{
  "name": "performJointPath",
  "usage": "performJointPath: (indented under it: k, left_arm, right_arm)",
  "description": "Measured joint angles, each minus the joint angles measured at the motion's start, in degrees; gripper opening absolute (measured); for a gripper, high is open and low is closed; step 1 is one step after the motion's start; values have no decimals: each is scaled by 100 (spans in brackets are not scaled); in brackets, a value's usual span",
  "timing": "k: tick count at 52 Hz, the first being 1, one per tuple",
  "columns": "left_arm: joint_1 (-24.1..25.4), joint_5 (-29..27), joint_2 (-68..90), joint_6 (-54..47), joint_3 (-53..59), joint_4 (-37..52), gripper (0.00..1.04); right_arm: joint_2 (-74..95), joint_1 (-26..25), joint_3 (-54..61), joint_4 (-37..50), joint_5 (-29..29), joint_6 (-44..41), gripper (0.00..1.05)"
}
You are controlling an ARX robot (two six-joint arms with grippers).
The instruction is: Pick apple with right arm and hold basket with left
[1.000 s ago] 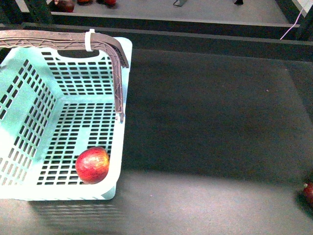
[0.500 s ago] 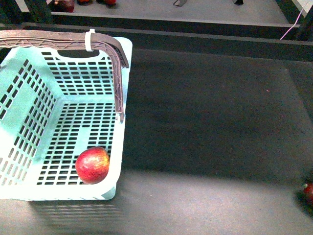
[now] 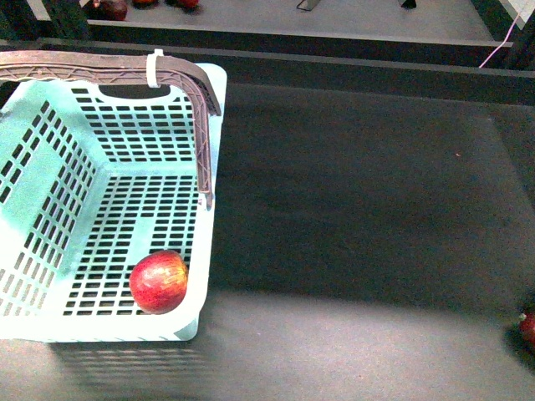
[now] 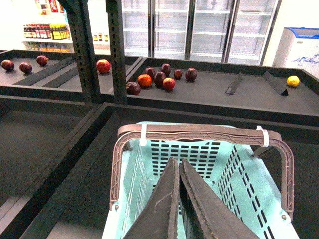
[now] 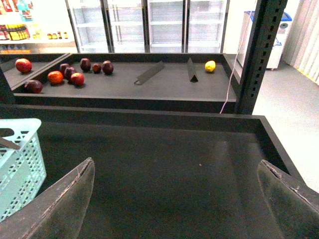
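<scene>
The mint-green basket [image 3: 50,209] stands at the left of the dark table, its brownish handle [image 3: 100,67] with a white tie up along the far rim. The red apple [image 3: 158,281] lies inside it at the near right corner of the floor. Neither gripper shows in the front view. My left gripper [image 4: 177,163] is shut and empty, its fingers pressed together above the basket [image 4: 239,174], near the raised handles [image 4: 199,132]. My right gripper [image 5: 175,163] is wide open and empty over bare dark table; only the basket's corner [image 5: 20,149] shows at that view's edge.
A smaller dark red fruit [image 3: 528,327] lies at the table's right edge. A raised black rim [image 3: 334,63] bounds the far side. Behind it a shelf holds several fruits [image 4: 159,78], a yellow one [image 5: 210,65] and black dividers [image 5: 149,72]. A black post [image 5: 256,55] stands at the right.
</scene>
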State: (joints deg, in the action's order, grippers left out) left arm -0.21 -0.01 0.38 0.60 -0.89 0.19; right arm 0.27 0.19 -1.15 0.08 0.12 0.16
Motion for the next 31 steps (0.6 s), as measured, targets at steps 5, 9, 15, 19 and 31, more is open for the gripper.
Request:
performJointPath:
  k: [5,9,15,19,31]
  left_arm:
    - [0,0,-2,0,0,-7,3]
    - [0,0,-2,0,0,-7,3]
    - [0,0,-2,0,0,-7,3]
    - [0,0,-2,0,0,-7,3]
    - [0,0,-2,2,0,-7,15]
  right_arm:
    - [0,0,0,0,2,0,96]
    - [0,0,0,0,2,0,96]
    - [0,0,0,0,0,0,96]
    - [0,0,0,0,0,0,96]
    - [0,0,0,0,0,0,96]
